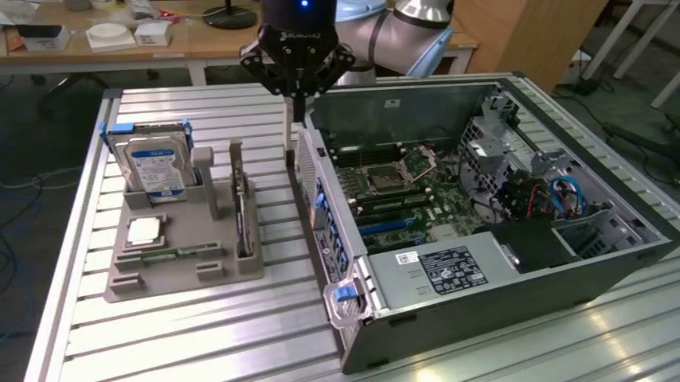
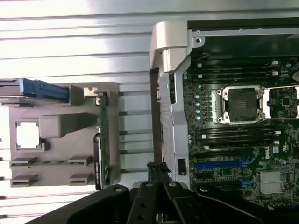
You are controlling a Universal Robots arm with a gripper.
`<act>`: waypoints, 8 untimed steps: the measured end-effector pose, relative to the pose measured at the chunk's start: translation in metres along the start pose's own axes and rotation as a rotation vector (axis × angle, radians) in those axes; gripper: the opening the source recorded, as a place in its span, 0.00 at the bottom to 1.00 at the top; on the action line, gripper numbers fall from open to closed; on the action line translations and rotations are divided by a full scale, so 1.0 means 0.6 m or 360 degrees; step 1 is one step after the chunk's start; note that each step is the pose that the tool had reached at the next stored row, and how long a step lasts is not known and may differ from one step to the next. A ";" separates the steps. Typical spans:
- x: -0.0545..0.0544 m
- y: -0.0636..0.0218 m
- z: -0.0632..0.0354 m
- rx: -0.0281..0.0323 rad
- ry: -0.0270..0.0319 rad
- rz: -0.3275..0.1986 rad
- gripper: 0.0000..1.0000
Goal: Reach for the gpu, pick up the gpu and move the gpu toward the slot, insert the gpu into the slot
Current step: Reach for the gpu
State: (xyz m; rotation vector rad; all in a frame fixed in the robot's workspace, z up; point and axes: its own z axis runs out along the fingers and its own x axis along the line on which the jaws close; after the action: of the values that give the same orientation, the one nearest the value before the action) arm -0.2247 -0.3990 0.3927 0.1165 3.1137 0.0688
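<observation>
Exterior view: the gripper [image 1: 298,97] has its jaws closed and empty just outside the computer case [image 1: 310,171], on the side facing the grey tray [image 1: 170,282]. Wrist view: the gpu [image 2: 155,116] is a dark strip standing in the grey tray at the left.

Ribbed silver metal table [image 1: 212,342] carrying two things.
Grey plastic parts holder [image 1: 175,278] at the exterior view's left; open black metal computer case [image 1: 499,310] on its side near it, at the right.
</observation>
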 end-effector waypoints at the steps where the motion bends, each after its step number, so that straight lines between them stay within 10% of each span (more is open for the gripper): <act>1: 0.005 0.000 0.000 0.00000 0.00000 0.0000 0.10; 8: 0.037 -0.003 0.000 0.00000 0.00006 0.0000 0.10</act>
State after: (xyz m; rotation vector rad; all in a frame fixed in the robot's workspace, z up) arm -0.2466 -0.3990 0.3920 0.1166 3.1141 0.0688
